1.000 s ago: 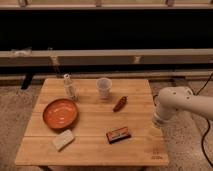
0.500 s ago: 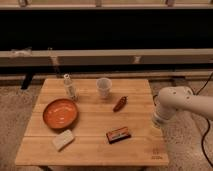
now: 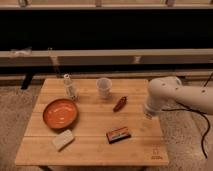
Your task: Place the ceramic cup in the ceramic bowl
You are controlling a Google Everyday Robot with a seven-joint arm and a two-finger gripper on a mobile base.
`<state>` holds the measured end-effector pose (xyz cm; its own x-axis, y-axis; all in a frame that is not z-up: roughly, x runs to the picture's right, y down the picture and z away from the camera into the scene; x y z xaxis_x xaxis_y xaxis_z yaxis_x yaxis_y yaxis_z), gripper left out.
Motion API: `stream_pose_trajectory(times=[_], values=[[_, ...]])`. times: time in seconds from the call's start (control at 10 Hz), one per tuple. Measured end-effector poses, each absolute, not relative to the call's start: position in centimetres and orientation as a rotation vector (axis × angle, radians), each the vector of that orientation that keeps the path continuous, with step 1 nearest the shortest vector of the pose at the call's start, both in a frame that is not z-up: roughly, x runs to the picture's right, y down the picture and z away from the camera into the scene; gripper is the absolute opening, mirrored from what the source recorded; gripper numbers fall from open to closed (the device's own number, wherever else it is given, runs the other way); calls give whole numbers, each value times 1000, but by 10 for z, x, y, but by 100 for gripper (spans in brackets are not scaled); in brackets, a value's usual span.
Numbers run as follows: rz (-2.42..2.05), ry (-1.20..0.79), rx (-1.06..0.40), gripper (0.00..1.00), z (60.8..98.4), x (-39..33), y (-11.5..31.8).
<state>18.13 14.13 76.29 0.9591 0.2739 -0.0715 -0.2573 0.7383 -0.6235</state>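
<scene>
The white ceramic cup [image 3: 103,87] stands upright at the back middle of the wooden table [image 3: 95,150]. The orange-red ceramic bowl [image 3: 60,113] sits empty at the left, a short way in front and to the left of the cup. My white arm reaches in from the right, and my gripper [image 3: 148,113] hangs at its lower end over the table's right edge. It is well to the right of the cup and holds nothing that I can see.
A slim clear shaker [image 3: 70,86] stands at the back left, behind the bowl. A small dark red object [image 3: 119,103] lies right of the cup. A pale block [image 3: 63,139] and a small brown box [image 3: 118,134] lie near the front edge. A dark wall with a rail runs behind.
The end of my arm has shifted slightly up and to the left, toward the table. The objects have not moved.
</scene>
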Motion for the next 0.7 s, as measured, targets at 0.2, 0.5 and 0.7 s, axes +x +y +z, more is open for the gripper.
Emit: stream_pose_trajectory(times=[0.2,0.5,0.7], values=[[212,-54,-642,80,770,139,108],[103,-88,-592,80,775,92,67],[33,-118,-566,80,778,59,41]])
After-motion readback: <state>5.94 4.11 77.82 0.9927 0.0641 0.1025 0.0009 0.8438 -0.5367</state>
